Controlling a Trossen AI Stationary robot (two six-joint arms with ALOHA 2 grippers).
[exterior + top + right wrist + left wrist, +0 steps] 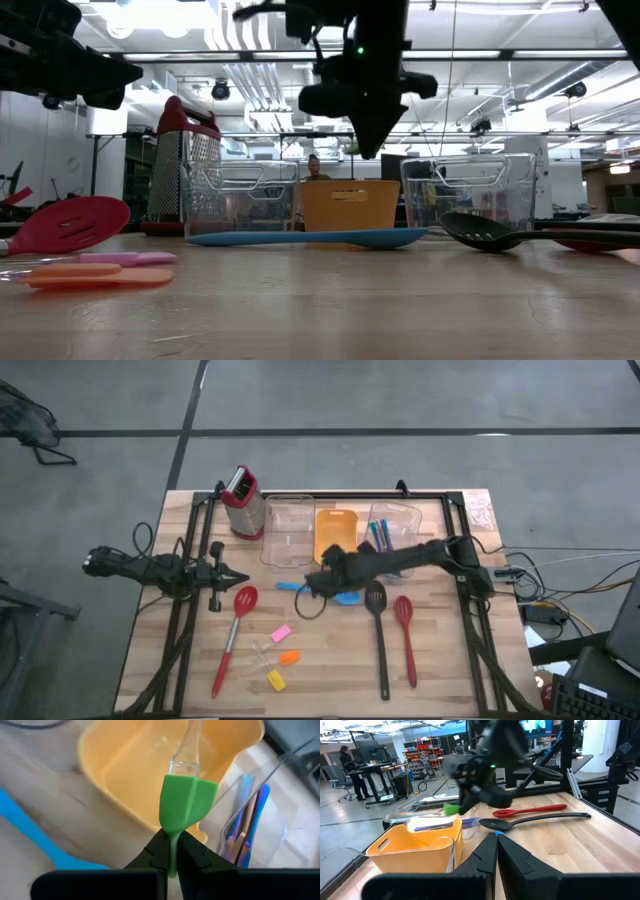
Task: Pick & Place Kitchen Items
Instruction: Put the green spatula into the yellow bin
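Right gripper point(172, 854) jaws pinching green wedge-headed, clear-handled piece point(184, 805), smooth orange tray point(135, 775) beyond

Grey floor point(400, 400), ceiling lights point(160, 15) — shelving point(422, 750)

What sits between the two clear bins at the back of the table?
The orange tray sits between the left clear bin and the right clear bin, visible in the high view and low view.

Bright even overhead lighting from ceiling lamps point(150, 15), glare there. Soft faint shadows on tabletop point(330, 660). Arm above orange tray point(415, 845) motion-blurred; green piece point(185, 802) close, soft-focused.
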